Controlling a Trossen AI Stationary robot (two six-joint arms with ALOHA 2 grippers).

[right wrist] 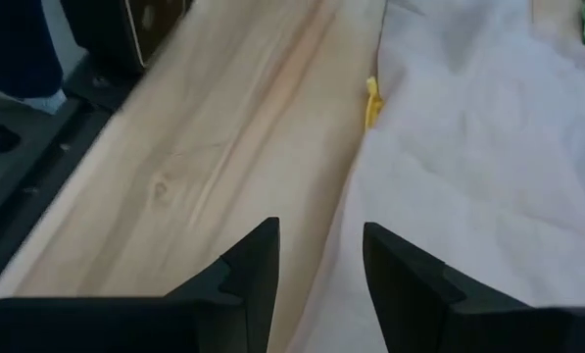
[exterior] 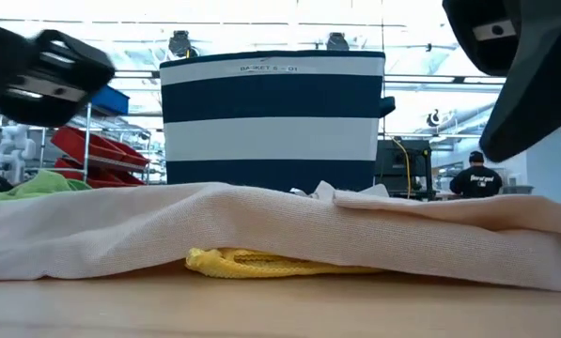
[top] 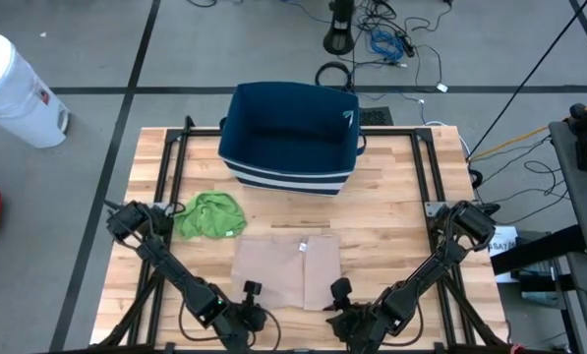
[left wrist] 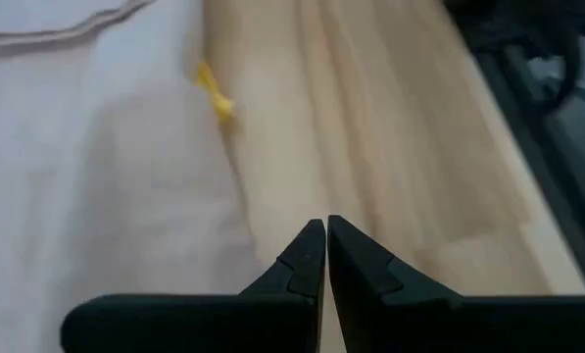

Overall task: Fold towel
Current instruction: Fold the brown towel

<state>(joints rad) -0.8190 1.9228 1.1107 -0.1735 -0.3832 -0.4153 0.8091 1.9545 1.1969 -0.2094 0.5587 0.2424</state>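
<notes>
A: Where's the towel?
B: The beige towel (top: 285, 270) lies folded at the lower centre of the table (top: 391, 211), a yellow cloth (exterior: 261, 263) under it.
A: Grippers?
B: Left gripper (left wrist: 325, 257) pinched closed, empty, beside the towel; right gripper (right wrist: 319, 270) narrowly parted over its edge, holding nothing.

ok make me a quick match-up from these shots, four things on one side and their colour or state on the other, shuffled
Things:
1. towel
2. crumpled cloth
3. basket
4. left gripper

Colour or state:
a. navy with white stripes
b. shut, holding nothing
c. beige, lying flat on the table
d. green, beside the towel

Pairs: 1-c, 2-d, 3-a, 4-b
</notes>
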